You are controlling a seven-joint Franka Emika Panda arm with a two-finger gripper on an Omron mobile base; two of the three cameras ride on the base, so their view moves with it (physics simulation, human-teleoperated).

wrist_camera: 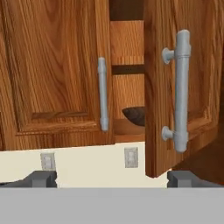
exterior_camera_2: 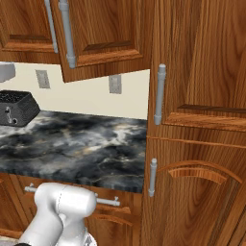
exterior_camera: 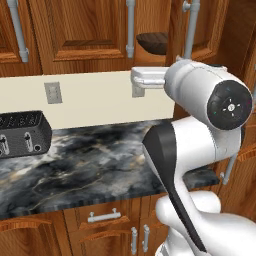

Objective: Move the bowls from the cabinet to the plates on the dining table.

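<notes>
The reddish-brown wall cabinet [wrist_camera: 57,70] faces me. Its left door is shut and its right door [wrist_camera: 183,83] stands ajar, each with a long grey bar handle. Through the gap between them, a dark brown bowl [wrist_camera: 135,116] sits on the lower shelf, half hidden by the open door. From the left base view the same bowl [exterior_camera: 152,42] shows between the doors. My gripper [wrist_camera: 116,178] hangs below and in front of the cabinet, open, with nothing between its fingers. Its white hand [exterior_camera: 147,77] is level with the cream wall, under the bowl. The plates and dining table are out of view.
A black toaster [exterior_camera: 22,134] stands at the left of the marble worktop [exterior_camera: 100,165]. The cream wall [exterior_camera: 95,97] behind carries sockets. Drawers with short handles [exterior_camera: 104,216] lie under the worktop. A tall wooden unit [exterior_camera_2: 202,120] closes off the right side.
</notes>
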